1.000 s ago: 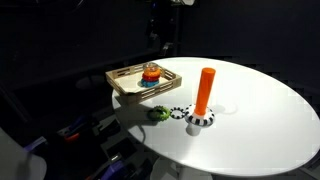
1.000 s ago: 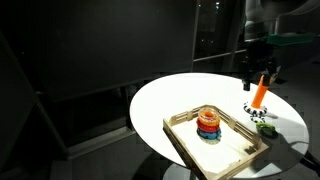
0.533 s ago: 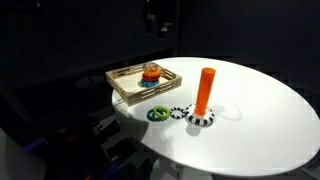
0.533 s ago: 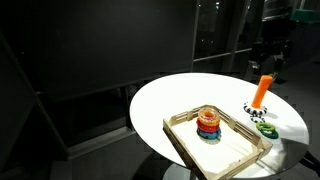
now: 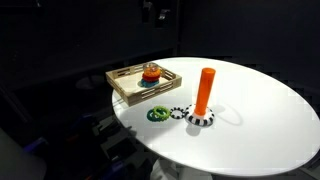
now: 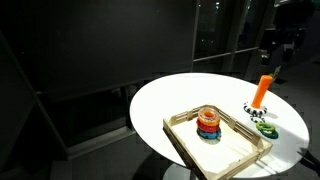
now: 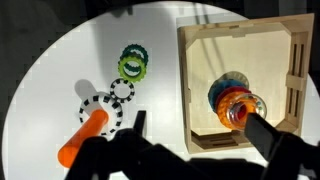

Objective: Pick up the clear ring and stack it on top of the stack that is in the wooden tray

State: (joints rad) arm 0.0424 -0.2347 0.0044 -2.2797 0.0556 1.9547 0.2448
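Observation:
The wooden tray (image 5: 128, 88) (image 6: 232, 148) (image 7: 200, 90) holds a stack of coloured rings (image 5: 150, 72) (image 6: 208, 124) (image 7: 237, 105) whose top is a clear ring, above an orange one. The clear ring lies on the stack, not on the white table; I can make it out in the wrist view. My gripper (image 7: 200, 140) is open and empty, high above the table, with the tray below its jaws. It reaches the top edge in both exterior views (image 5: 155, 12) (image 6: 282, 42).
An orange peg (image 5: 204, 92) (image 6: 261, 90) (image 7: 85, 135) stands on a black-and-white striped base (image 5: 200, 119). A black-and-white ring (image 5: 178, 112) (image 7: 122, 88) and green rings (image 5: 157, 114) (image 7: 131, 66) lie next to it. The round white table (image 5: 270, 130) has dark surroundings.
The gripper has risen steadily away from the table toward the top of both exterior views. The rings, peg and tray have not moved.

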